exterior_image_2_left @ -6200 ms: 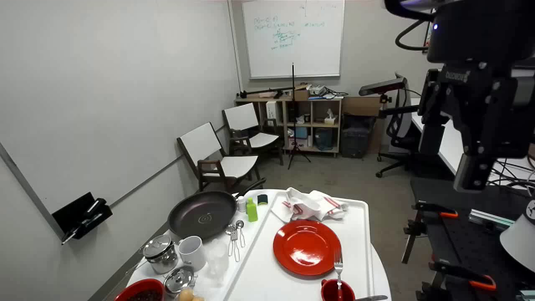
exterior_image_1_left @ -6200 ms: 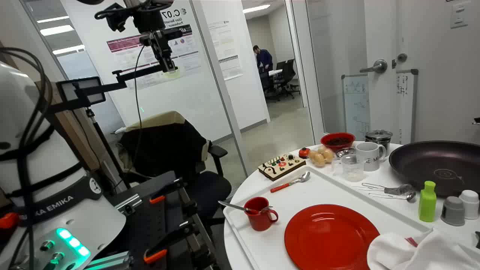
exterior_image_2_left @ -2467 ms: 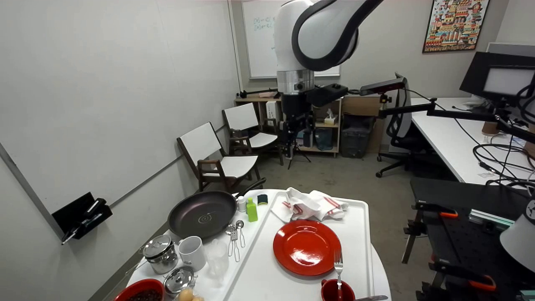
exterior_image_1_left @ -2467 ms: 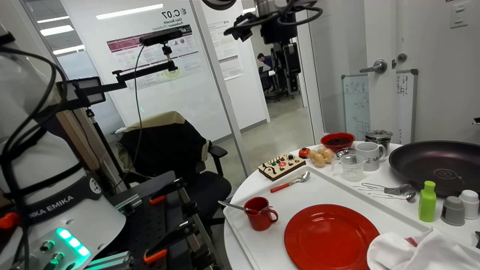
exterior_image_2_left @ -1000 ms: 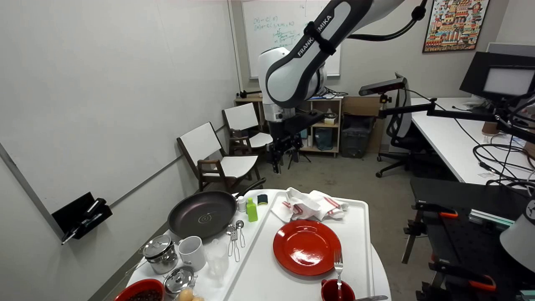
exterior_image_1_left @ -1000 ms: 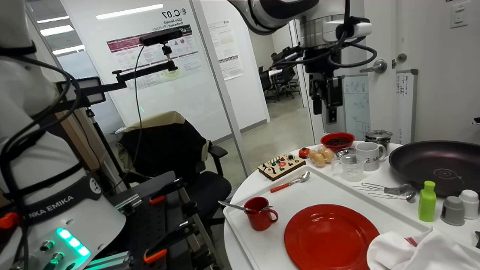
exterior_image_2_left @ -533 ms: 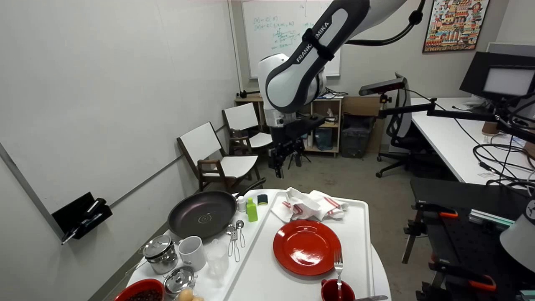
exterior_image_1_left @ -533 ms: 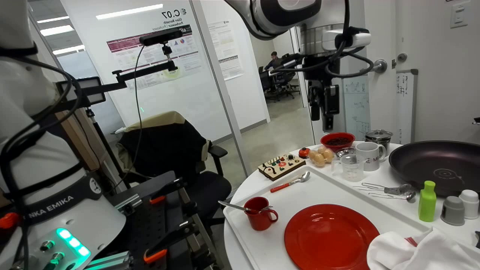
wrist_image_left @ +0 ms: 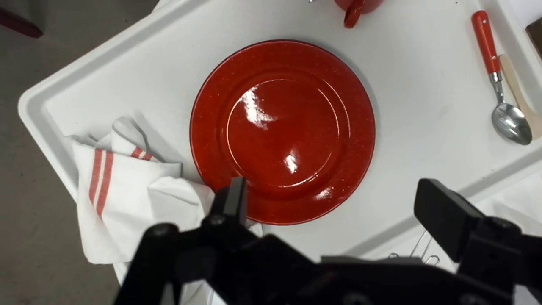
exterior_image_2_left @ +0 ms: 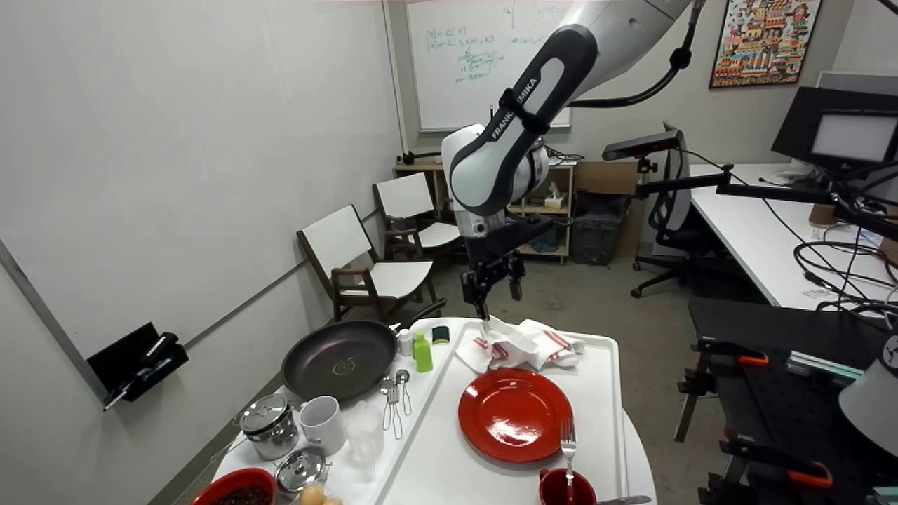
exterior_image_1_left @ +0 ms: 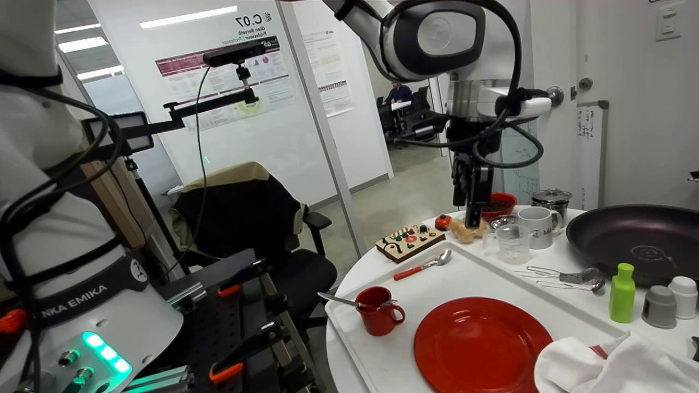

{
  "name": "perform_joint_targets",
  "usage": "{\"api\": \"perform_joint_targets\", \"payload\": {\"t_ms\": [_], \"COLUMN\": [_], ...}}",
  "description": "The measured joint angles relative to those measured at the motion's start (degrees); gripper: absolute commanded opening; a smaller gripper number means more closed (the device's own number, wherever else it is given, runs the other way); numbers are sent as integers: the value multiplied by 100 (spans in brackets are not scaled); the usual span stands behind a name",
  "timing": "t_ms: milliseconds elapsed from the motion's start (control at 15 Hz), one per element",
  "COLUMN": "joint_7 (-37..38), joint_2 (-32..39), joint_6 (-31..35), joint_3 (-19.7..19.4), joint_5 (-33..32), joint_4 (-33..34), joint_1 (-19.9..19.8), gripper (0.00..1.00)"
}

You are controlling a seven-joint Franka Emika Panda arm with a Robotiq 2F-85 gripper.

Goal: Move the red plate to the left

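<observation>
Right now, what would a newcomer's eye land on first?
Probably the large, glossy red plate, lying on the white tray. Next, the big dark frying pan on the table beside the tray, and the black fingers, spread wide in the air above, holding nothing.

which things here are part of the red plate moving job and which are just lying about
Part of the job:
red plate
gripper, open and holding nothing

Just lying about, among others:
red mug
red-handled spoon
red-striped white cloth
frying pan
green bottle
white mug
measuring cup
lidded metal pot
red bowl
</observation>
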Motion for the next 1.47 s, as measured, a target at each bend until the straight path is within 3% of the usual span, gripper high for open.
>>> {"api": "perform_joint_targets", "payload": {"t_ms": [600,1467], "joint_7": [37,-670], "joint_2": [727,1639], "joint_6": [391,2277], "joint_3": [-293,-389], "joint_5": [-95,-465], "joint_4": [44,-167], "joint_1": [-32,-29], "gripper": [100,100]}}
